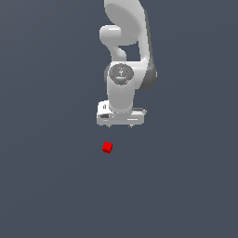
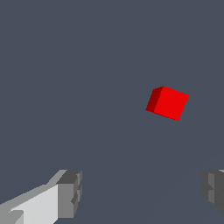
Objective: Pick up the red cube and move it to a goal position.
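A tiny bright red cube lies on the dark grey floor, on its own. The white gripper hangs above it and a little toward the exterior view's right, apart from it. Only short finger stubs show under the hand there. In the wrist view the red cube sits ahead of the gripper, outside the gap. Two grey fingertips stand wide apart with nothing between them, so the gripper is open.
The white arm rises from the hand to the exterior view's upper edge. Plain dark grey floor spreads all around. No goal marker shows in either view.
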Available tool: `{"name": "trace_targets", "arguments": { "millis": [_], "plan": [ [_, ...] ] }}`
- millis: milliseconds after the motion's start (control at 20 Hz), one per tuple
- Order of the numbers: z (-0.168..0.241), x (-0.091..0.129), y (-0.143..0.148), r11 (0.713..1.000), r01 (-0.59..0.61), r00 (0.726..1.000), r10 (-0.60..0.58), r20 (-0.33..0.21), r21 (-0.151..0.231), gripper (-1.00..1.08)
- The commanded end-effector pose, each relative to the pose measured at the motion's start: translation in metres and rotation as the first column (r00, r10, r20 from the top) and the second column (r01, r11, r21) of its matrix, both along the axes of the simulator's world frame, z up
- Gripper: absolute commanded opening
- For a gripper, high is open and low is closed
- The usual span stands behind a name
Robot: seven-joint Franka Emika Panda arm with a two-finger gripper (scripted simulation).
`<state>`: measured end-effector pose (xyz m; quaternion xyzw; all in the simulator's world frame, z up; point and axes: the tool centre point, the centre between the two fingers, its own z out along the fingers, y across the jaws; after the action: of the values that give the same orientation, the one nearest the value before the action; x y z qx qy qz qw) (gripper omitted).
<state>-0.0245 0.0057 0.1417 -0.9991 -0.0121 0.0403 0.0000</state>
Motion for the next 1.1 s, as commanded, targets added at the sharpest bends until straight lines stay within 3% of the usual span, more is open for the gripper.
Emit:
{"name": "trace_targets", "arguments": {
  "millis": [0,600,1050],
  "plan": [
    [0.0,0.0,0.0,1.0,0.0,1.0,0.0,0.0,0.0,1.0],
    [-0.036,0.015,-0.017,0.995,0.096,0.995,-0.096,0.023,-0.004,1.0],
    [-0.094,0.04,-0.048,0.967,0.256,0.965,-0.255,0.062,-0.004,1.0]
  ]
}}
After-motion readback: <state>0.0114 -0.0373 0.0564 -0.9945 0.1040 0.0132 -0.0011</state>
